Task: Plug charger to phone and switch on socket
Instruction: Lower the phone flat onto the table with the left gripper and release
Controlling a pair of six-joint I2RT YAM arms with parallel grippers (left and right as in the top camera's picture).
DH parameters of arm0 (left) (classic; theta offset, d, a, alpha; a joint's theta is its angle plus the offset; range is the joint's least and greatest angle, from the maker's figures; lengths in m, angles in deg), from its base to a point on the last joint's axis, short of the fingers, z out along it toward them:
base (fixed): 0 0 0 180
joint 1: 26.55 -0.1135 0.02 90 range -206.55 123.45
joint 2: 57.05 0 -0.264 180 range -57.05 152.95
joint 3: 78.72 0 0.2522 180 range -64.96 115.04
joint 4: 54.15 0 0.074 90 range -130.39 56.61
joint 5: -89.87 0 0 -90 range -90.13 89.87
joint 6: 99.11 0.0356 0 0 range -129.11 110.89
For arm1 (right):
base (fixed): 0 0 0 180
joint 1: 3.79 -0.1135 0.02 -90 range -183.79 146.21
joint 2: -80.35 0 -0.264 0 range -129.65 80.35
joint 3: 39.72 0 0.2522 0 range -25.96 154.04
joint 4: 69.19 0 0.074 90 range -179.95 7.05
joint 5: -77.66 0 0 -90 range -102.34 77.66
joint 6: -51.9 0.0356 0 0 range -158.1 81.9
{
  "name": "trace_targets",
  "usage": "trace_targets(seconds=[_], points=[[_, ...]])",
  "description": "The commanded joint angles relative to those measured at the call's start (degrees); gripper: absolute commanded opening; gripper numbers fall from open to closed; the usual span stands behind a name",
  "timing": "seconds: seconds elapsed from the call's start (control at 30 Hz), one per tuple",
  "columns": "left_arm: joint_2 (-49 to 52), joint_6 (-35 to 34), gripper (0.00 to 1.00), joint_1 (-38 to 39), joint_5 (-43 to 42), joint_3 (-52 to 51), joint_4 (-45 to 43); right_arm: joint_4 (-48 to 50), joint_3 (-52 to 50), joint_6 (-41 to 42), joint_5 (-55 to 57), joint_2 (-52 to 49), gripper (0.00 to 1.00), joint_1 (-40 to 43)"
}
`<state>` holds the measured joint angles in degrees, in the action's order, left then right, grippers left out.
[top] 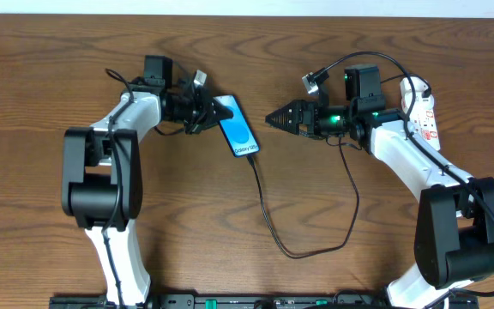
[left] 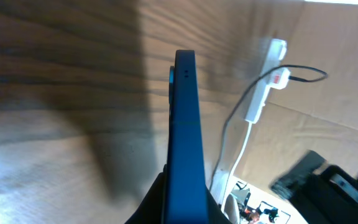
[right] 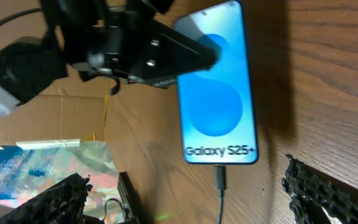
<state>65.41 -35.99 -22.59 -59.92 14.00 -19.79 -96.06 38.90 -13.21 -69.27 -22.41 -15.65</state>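
Observation:
The phone (top: 237, 128) is held tilted above the wooden table, its blue screen reading "Galaxy S25+" (right: 219, 93). My left gripper (top: 207, 106) is shut on the phone's upper end; in the left wrist view the phone (left: 186, 130) shows edge-on between the fingers (left: 157, 202). The charger (top: 268, 219), a thin black cable, has its plug tip (right: 220, 179) in the phone's bottom port and loops back toward the white socket (top: 424, 112), also seen as a strip (left: 265, 84). My right gripper (top: 273, 118) stands open just right of the phone, its fingers (right: 67, 196) wide apart, holding nothing.
The left arm's black wrist (right: 104, 43) covers the phone's top corner in the right wrist view. Cardboard (right: 55, 118) and a coloured sheet (right: 42, 165) lie beyond the table edge. The cable's loop (top: 316, 249) lies on the table between both arm bases.

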Motion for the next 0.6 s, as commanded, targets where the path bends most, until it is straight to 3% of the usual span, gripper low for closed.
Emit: trace_targets(seconds=[0.0, 0.57], points=[[2.3, 0.9, 0.07, 0.1, -0.5, 0.0, 0.1, -0.2, 0.6, -1.4, 0.0, -0.7, 0.99, 0.2], [3.0, 0.9, 0.07, 0.1, 3.5, 0.0, -0.3, -0.6, 0.6, -1.5, 0.0, -0.7, 0.99, 0.2]])
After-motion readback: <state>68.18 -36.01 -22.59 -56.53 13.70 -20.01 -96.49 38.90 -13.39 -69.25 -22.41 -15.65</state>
